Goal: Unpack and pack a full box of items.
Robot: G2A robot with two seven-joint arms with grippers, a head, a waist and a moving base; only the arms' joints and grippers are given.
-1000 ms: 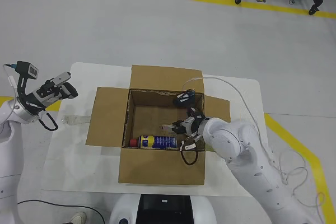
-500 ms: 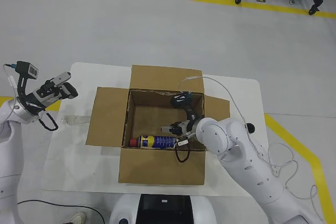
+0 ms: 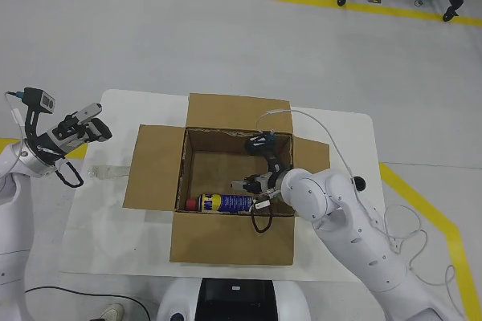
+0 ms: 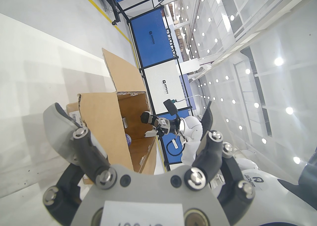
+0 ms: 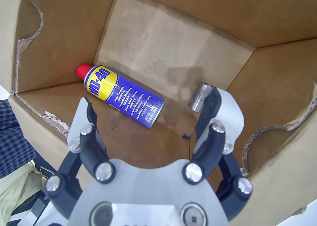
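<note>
Fingers apart, the right gripper (image 5: 149, 99) is hovering over the spray can (image 5: 123, 95) lying along the box's (image 3: 233, 241) six-o'clock wall. It is off toward the can's base end, not squarely straddling mid-body.

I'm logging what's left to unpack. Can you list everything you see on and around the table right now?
box: 1, brown cardboard, flaps open, on the table
spray can: 1, blue and yellow with a red cap, lying on the box floor by the wall nearest the robot
metal cylinder: 1, silver, on the box floor past the can's base end, not touching it
table: 1, white, under the box
left claw: 1, black and white, open, empty, by the table's edge, outside the box
right claw: 1, black and white, open, empty, in the box's opening above the can
</note>
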